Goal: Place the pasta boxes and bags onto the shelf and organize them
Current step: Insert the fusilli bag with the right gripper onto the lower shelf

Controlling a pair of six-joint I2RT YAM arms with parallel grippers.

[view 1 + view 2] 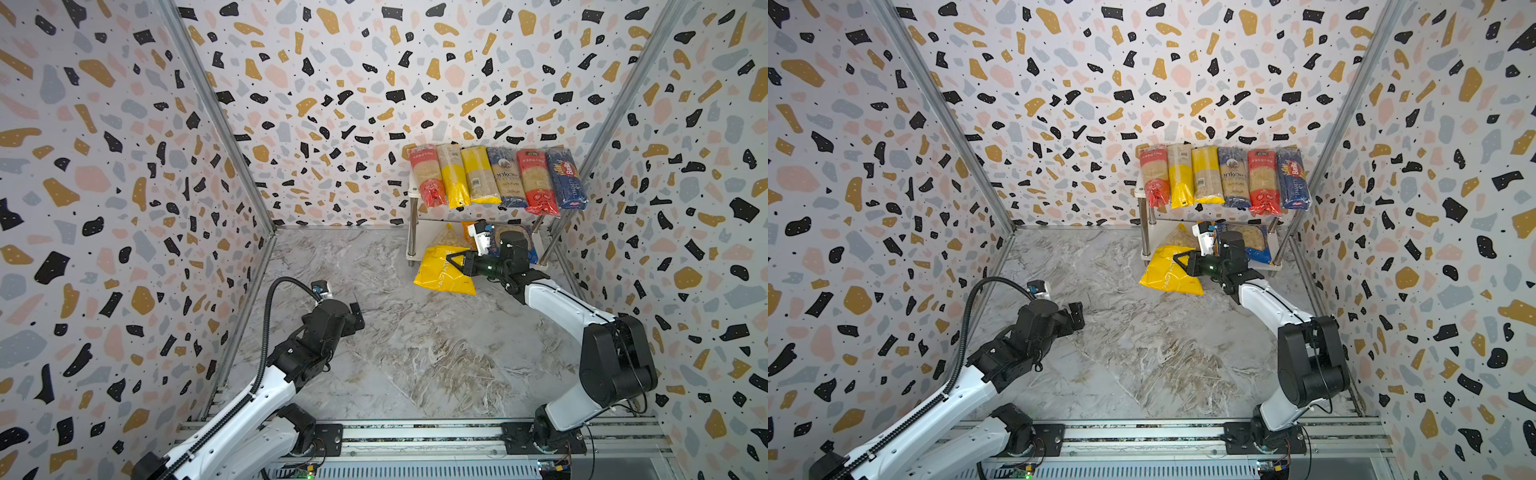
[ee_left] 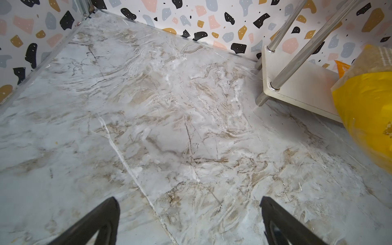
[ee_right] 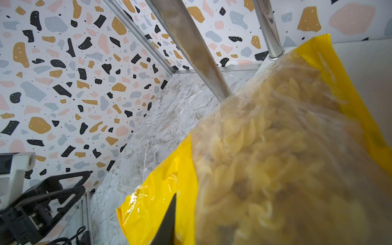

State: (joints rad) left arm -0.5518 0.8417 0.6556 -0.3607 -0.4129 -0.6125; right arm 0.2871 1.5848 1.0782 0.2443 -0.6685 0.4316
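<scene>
The white shelf [image 1: 412, 189] [image 1: 1141, 189] stands at the back right. Its top board carries several long spaghetti packs side by side, from a red one [image 1: 428, 174] to the dark-blue Barilla [image 1: 565, 178]. A blue-orange bag [image 1: 1254, 243] lies on the lower board [image 2: 301, 84]. My right gripper [image 1: 455, 262] [image 1: 1179, 262] is shut on the yellow PASTATIME bag [image 1: 440, 274] [image 3: 275, 148]. The bag hangs tilted at the lower board's front left corner, its far end over the board. My left gripper [image 1: 355, 311] [image 2: 188, 199] is open and empty above the floor.
Patterned walls close in the marble floor [image 1: 415, 353] on three sides. The right wall stands just beside the shelf. A chrome post [image 3: 191, 48] rises right beside the held bag. An arm rail [image 1: 415, 432] runs along the front edge.
</scene>
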